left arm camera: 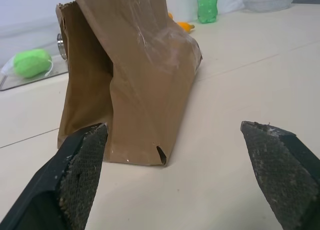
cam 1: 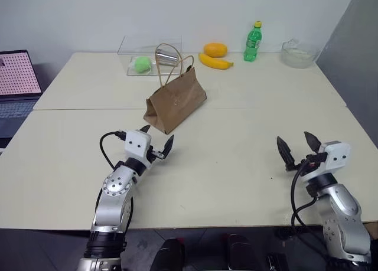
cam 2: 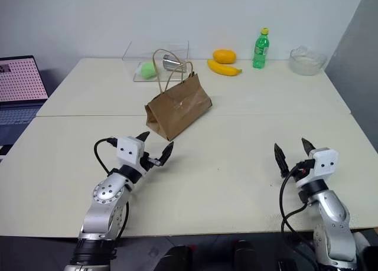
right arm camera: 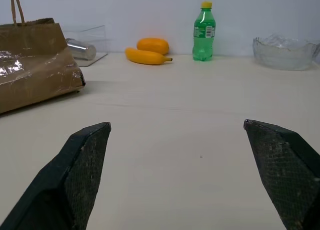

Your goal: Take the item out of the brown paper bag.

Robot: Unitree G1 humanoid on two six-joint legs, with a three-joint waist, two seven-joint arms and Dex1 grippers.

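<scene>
The brown paper bag [cam 1: 175, 101] is standing at the frame's upper middle on the table [cam 1: 248, 159], its contents hidden. Thin, crumply paper; I'd pinch a handle. Both the left gripper [cam 1: 156, 142] and right gripper [cam 1: 298, 146] are hovering with fingers spread, empty.

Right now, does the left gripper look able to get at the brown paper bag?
Probably yes. The left gripper is open and points at the brown paper bag, with only bare table between them; nothing blocks the way.
</scene>
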